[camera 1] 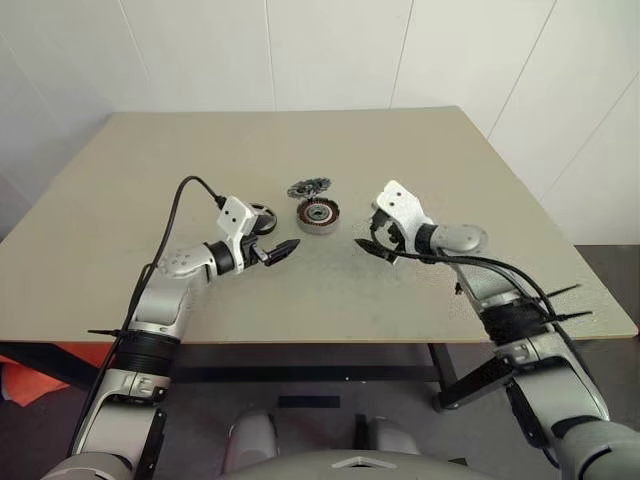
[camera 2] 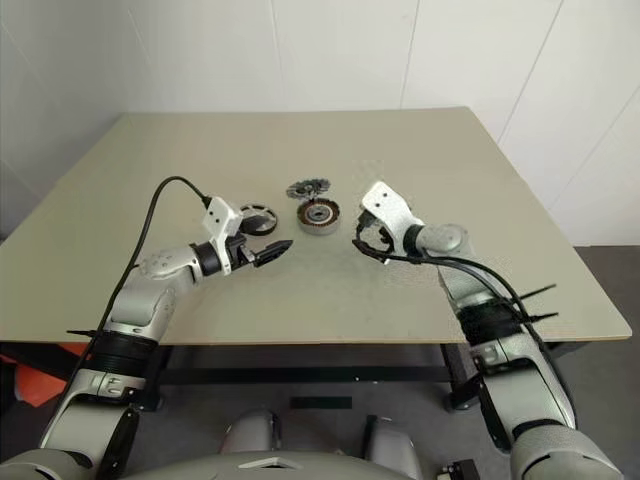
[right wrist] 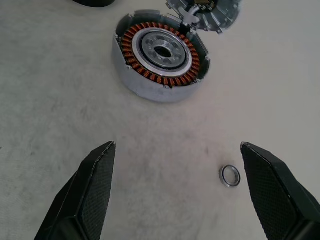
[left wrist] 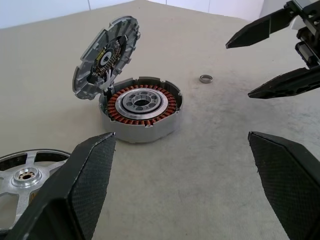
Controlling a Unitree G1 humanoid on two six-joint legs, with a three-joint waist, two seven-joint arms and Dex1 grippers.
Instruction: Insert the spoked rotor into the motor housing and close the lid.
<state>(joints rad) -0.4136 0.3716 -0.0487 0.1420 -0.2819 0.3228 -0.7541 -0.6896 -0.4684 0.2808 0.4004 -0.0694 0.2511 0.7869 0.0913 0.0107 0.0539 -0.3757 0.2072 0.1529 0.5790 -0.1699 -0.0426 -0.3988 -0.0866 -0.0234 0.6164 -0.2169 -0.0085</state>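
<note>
Just beside open left end effector (left wrist: 180,185): spoked rotor (left wrist: 27,172), rigid, slick metal; pinch thin rim. Right end effector (right wrist: 180,195) open, empty.

My two left fingers (left wrist: 85,190) are matte black with a fine woven texture, as are my right fingers (right wrist: 92,195). The plain beige tabletop (right wrist: 60,90) shows faint dark scuffs. The round silver-grey motor housing (left wrist: 141,115) holds a ring of copper-orange windings around a pale silver hub. Its jagged grey lid (left wrist: 105,57) carries dark and gold parts inside. The shiny silver spoked rotor (left wrist: 27,170) has a brass-toned centre. A small washer (right wrist: 230,176) is silver.
</note>
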